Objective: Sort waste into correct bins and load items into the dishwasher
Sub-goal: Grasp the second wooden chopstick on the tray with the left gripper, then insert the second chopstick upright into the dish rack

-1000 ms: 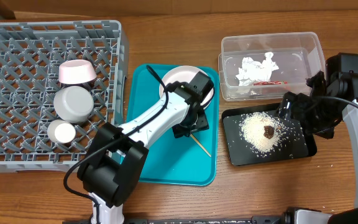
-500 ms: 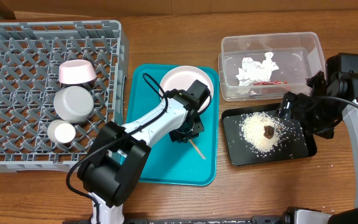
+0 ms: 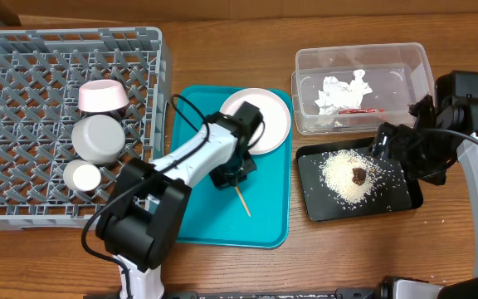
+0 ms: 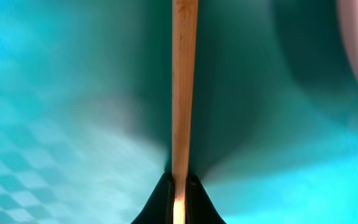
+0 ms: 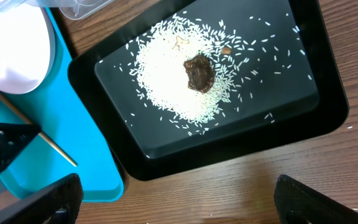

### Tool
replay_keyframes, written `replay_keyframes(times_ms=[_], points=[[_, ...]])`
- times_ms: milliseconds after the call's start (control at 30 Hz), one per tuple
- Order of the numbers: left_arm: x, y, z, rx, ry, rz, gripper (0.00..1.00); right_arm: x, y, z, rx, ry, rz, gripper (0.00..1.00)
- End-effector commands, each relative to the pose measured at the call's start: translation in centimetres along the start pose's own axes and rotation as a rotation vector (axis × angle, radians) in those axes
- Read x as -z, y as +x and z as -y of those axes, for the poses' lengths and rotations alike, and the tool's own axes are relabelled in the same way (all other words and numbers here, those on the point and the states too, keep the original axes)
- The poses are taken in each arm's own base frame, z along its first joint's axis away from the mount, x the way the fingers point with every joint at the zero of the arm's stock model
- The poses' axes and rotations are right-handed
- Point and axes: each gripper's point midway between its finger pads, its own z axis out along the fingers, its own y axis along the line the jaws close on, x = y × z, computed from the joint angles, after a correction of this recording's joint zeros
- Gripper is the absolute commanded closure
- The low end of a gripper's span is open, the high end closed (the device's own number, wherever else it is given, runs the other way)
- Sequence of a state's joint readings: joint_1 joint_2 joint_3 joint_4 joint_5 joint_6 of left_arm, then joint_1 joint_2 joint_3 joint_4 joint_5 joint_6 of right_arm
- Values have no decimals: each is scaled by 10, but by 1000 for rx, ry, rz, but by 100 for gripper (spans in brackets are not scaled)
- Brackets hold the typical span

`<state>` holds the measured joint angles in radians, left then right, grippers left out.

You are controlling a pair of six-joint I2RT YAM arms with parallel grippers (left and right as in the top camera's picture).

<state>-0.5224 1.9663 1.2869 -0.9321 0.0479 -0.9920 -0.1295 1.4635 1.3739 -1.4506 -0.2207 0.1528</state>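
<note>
My left gripper [image 3: 231, 176] is shut on a thin wooden chopstick [image 3: 243, 203] low over the teal tray [image 3: 197, 212]; in the left wrist view the chopstick [image 4: 184, 93] runs straight out from between the closed fingertips of my left gripper [image 4: 179, 186]. A round white plate [image 3: 268, 116] lies on the tray just behind it. My right gripper [image 5: 179, 205] stands open and empty beside the black bin [image 5: 229, 155], which holds rice [image 5: 179, 87] and a brown lump [image 5: 199, 71]. The clear bin [image 3: 363, 51] holds a napkin [image 3: 343, 90] and a red wrapper [image 3: 357, 109].
The grey dishwasher rack [image 3: 73, 37] at the left holds a pink bowl [image 3: 102, 95], a whitish bowl [image 3: 98, 137] and a small cup [image 3: 81, 174]. Bare wooden table shows in front of the black bin.
My left gripper has closed on the chopstick and shifted left across the teal tray, carrying it along and uncovering more of the plate. The right arm has stayed still.
</note>
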Motion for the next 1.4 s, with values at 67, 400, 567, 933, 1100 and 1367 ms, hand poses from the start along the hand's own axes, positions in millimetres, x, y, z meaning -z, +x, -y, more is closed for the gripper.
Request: replay_keyframes(times_ms=[67,400,567,933,1100,1367], points=[[23,-35,-22,-13,20,69,96,5,-3,-1,10,-2,25,0],[152,-106,-69,-327,61,487,96,5,-3,-1,10,-2,25,0],[165,-136,-110,-503,-31,536,96,5,-3,-1,10,-2,25,0],[148,-163,-132,-457,11,506,96,5,-3,-1,10,-2,25,0],[112,-168,-138,-455,-48,409,96,5,-3,-1,10,-2,25,0],[107,-168,-138,-457,-52,389,60,5,-3,-1,10,-2,25,0]])
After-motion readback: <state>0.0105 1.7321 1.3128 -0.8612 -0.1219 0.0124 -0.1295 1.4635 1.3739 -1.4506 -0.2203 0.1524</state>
